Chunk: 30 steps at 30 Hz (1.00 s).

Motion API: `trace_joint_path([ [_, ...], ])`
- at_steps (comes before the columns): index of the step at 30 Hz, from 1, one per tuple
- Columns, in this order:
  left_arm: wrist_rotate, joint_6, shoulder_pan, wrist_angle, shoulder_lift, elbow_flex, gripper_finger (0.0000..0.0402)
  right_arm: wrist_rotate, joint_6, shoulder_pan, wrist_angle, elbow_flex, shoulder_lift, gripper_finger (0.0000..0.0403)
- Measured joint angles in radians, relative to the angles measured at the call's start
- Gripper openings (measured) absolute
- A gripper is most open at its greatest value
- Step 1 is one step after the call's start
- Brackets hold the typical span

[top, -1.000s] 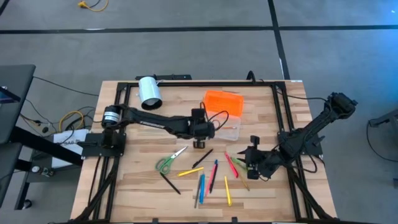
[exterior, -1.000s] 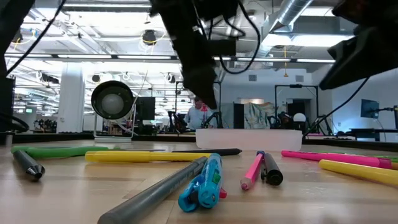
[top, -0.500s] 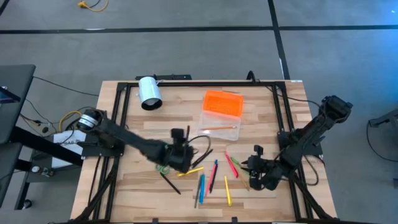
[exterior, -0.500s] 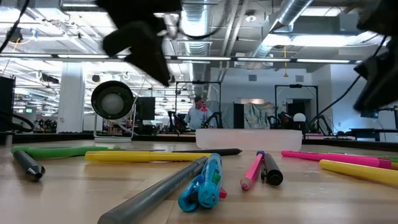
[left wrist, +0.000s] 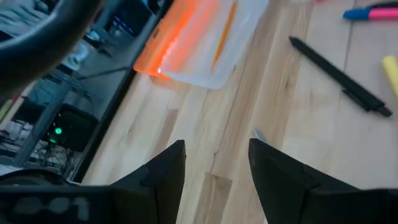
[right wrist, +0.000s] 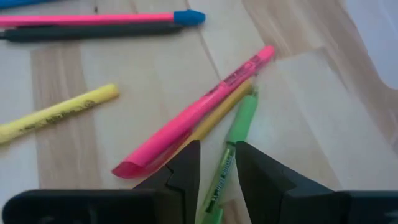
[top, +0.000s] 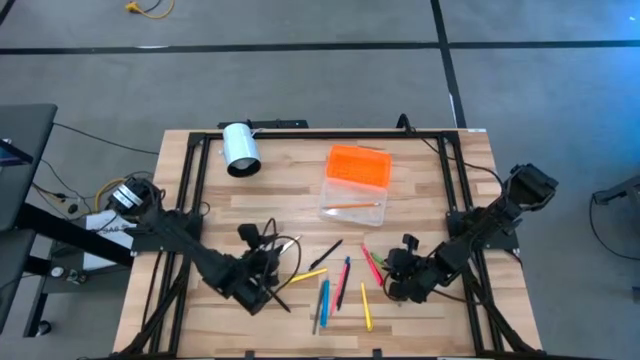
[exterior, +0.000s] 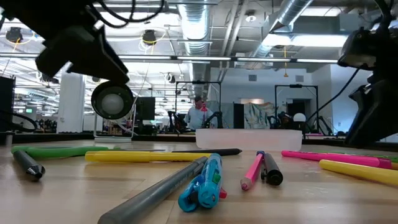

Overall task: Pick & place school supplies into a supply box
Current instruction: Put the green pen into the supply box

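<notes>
- The left gripper [top: 262,287], fingers parted and empty, hangs over the green-handled scissors [top: 268,262]. A careless closing could catch the black pen [top: 274,296] just beside them.
- The pencil case [top: 351,199] sits well apart, mid-table, its orange lid [top: 358,165] behind it and one pencil inside.
- The right gripper [top: 398,282], partly open and empty, straddles a green pen [right wrist: 231,147] touching a yellow pen [right wrist: 198,113]; both might lift together.
- Only the right wrist view shows that overlap; the high and low views show the scissors.

An orange lid [top: 359,165] is noted on a clear box [top: 351,208]. Pens in pink [right wrist: 193,113], green [right wrist: 230,155], yellow [right wrist: 56,112] and black [left wrist: 337,77] are recorded on light wood [top: 440,310].
</notes>
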Motion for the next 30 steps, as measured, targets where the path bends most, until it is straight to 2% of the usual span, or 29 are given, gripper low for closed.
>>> trace_joint_path([
  [5, -0.068, -0.037, -0.047, -0.010, 0.000, -0.007, 0.0169, -0.007, 0.049, 0.001, -0.020, 0.000, 0.000, 0.0098],
  [14, -0.103, -0.111, -0.081, -0.027, 0.000, -0.007, 0.0169, -0.018, 0.084, 0.001, -0.044, 0.000, 0.001, 0.0098],
  [21, -0.104, -0.131, -0.088, -0.041, 0.000, -0.007, 0.0169, -0.020, 0.090, 0.005, -0.014, 0.003, 0.086, 0.0098],
  [27, -0.106, -0.132, -0.088, -0.049, 0.000, -0.007, 0.0169, -0.014, 0.197, 0.017, -0.056, 0.009, 0.119, 0.0095],
  [30, -0.113, -0.132, -0.088, -0.050, 0.000, -0.007, 0.0169, -0.030, 0.244, 0.026, -0.088, 0.011, 0.119, 0.0074],
])
